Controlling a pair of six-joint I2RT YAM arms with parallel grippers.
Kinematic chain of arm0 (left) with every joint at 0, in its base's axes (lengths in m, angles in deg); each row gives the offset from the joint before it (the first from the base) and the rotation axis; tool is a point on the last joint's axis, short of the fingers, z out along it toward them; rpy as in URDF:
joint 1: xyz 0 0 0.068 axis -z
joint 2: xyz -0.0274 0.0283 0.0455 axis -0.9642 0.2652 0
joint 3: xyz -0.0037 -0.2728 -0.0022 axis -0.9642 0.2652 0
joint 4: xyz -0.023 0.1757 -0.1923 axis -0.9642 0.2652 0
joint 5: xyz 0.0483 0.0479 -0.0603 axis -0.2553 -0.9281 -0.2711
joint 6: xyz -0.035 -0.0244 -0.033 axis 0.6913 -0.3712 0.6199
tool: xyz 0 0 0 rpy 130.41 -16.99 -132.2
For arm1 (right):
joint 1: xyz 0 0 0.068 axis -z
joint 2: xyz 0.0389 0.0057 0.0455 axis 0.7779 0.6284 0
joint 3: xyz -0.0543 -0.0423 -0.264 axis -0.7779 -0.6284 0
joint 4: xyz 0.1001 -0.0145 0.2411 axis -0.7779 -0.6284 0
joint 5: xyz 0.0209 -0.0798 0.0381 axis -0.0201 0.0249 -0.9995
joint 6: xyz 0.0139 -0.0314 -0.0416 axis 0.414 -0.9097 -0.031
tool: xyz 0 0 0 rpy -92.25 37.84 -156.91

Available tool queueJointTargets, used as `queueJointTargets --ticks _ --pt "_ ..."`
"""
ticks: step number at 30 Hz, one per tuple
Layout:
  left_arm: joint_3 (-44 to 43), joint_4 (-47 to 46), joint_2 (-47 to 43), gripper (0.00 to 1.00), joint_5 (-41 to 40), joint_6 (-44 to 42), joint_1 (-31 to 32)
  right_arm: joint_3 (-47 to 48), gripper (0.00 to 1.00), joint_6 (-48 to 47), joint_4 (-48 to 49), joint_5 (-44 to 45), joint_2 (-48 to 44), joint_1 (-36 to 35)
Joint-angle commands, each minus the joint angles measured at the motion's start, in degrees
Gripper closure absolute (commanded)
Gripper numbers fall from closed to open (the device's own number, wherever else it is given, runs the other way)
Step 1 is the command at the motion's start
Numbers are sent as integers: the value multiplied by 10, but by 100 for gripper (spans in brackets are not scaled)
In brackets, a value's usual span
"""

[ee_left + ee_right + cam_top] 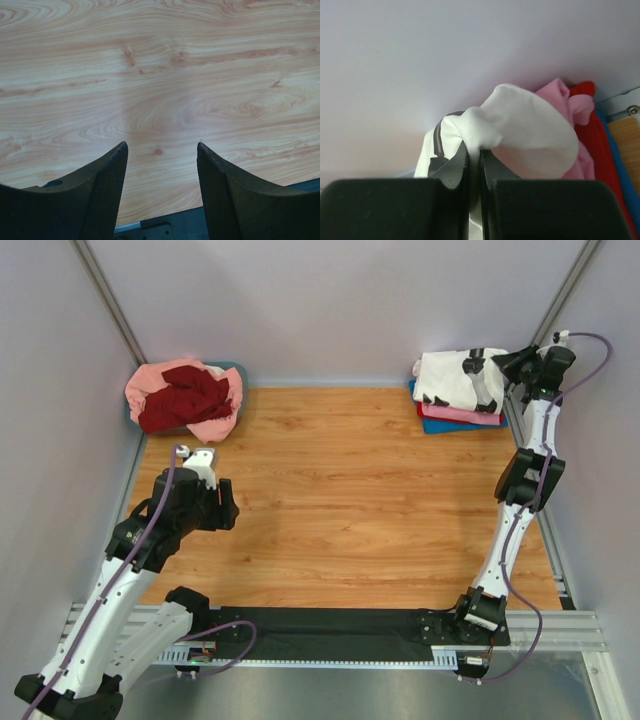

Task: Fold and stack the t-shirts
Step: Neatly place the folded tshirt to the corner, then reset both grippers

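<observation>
A folded off-white t-shirt (455,377) with a black print lies on top of a stack at the back right, over bright pink (462,413), red and blue (450,426) folded shirts. My right gripper (512,362) is shut on a fold of the off-white shirt (520,127) at the stack's right end; pink (570,102), red (600,142) and blue layers show beside it. A salmon-pink shirt (150,385) and a dark red shirt (185,395) lie crumpled in a heap at the back left. My left gripper (161,146) is open and empty above bare wood.
A grey-blue tub (234,370) sits under the crumpled heap in the back left corner. Grey walls close the back and sides. The wooden table top (350,500) lies between the arms, with a black strip (320,622) along its near edge.
</observation>
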Motion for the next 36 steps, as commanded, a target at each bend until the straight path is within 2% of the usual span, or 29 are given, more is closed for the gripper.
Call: queueJointTargets --ticks 1,5,7,8,11,13,15,19,21,23,27,31,36 --pt "0 -8 1 35 -6 9 0 22 96 -12 62 80 30 12" --pt "-1 -6 4 35 -9 10 0 19 96 -13 92 118 43 12" --pt "-1 -6 3 35 -11 10 0 10 89 -9 107 125 40 12" --pt "-1 -6 3 35 -11 10 0 4 71 -8 117 125 37 11" --pt "-1 -6 0 35 -11 11 0 -7 35 -10 118 119 29 10" --pt "-1 -6 -3 35 -9 9 0 -34 26 -19 114 132 3 10" --pt "-1 -6 -10 35 -10 10 0 -54 21 -29 92 159 -40 11" --pt "1 -7 -23 35 -12 10 0 -133 15 -62 84 185 -123 17" --pt "0 -6 -24 35 -13 10 0 -153 13 -84 43 204 -159 18" --pt "0 -4 -25 35 -18 11 0 -196 9 -104 10 276 -217 20" --pt "0 -4 -35 35 -23 12 0 -316 9 -89 2 334 -328 30" --pt "0 -4 -38 35 -25 12 0 -446 9 -63 4 318 -448 32" --pt "-1 -4 -40 35 -22 11 0 -627 13 -29 -1 227 -610 12"
